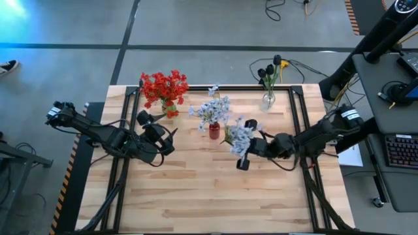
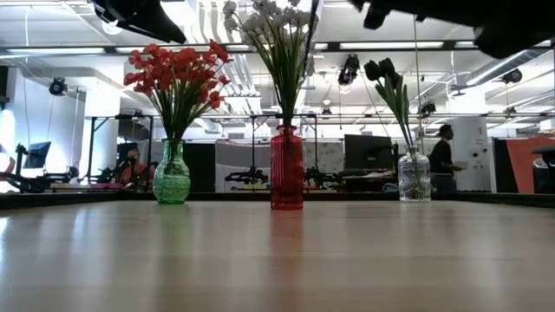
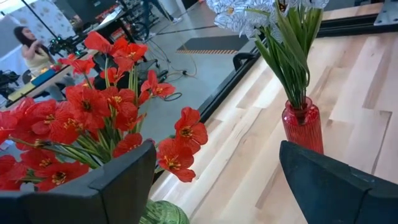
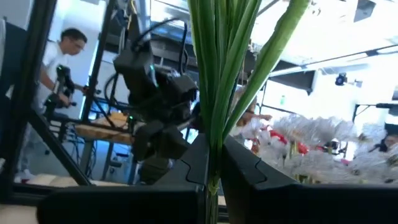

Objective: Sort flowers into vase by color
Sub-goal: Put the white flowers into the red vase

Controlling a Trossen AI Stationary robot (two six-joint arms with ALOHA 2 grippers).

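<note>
Three vases stand along the far side of the table. A green vase [image 2: 172, 178] holds red flowers [image 1: 163, 87]. A red vase [image 1: 214, 130] holds pale blue-white flowers [image 1: 212, 109]. A clear vase [image 1: 268, 100] holds dark buds [image 1: 270, 67]. My right gripper [image 1: 252, 149] hangs just right of the red vase, shut on another bunch of pale blue-white flowers [image 1: 239, 135]. My left gripper [image 3: 217, 193] is open near the red flowers, left of the red vase, with nothing between its fingers. My right gripper pinches the green stalks [image 4: 214, 163] of the pale blue-white bunch between its two fingers [image 4: 245, 171]. It comes from the table's right side and the fingers lie across the stalks. The bunch is lifted clear of the table, its blooms [image 1: 239, 135] over the gripper.
The bare wooden tabletop [image 1: 209, 189] stretches across the near half. A black frame [image 1: 300, 111] runs along the table's edges. Beyond the table stand desks with a keyboard [image 1: 398, 150], and people [image 2: 442, 160] in the room behind.
</note>
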